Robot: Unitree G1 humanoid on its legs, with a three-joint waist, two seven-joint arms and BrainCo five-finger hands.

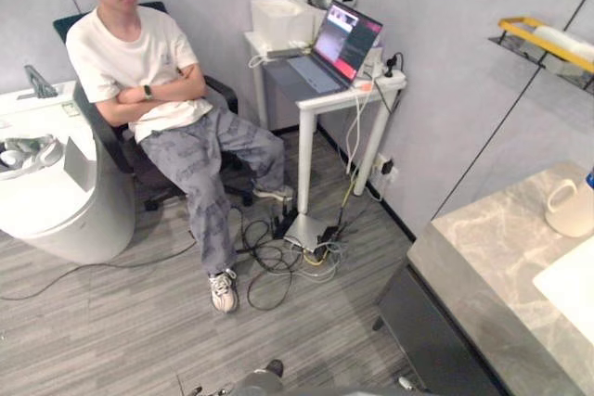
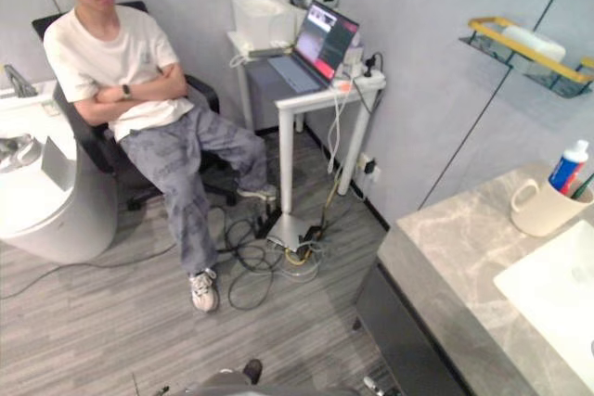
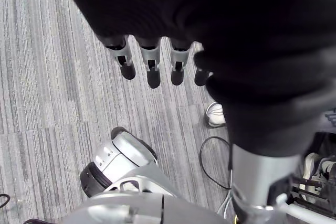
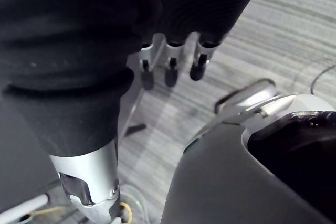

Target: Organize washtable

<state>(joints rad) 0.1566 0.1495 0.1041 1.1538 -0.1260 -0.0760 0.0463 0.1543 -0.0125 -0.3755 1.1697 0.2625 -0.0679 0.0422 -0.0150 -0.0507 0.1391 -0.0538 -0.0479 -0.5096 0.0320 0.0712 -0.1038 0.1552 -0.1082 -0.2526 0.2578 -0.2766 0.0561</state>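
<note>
I see the grey marble washtable [image 2: 445, 257] at my far right with a white basin [image 2: 557, 299] set in it, and a seated person [image 2: 130, 71] with crossed arms across the striped floor [image 2: 93, 322]. Just beside the basin stands a cream mug [image 2: 538, 206] with a blue-and-white tube [image 2: 567, 166] upright in it. My left hand [image 3: 152, 69] and right hand [image 4: 170, 69] hang over the floor, fingers straight, holding nothing.
</note>
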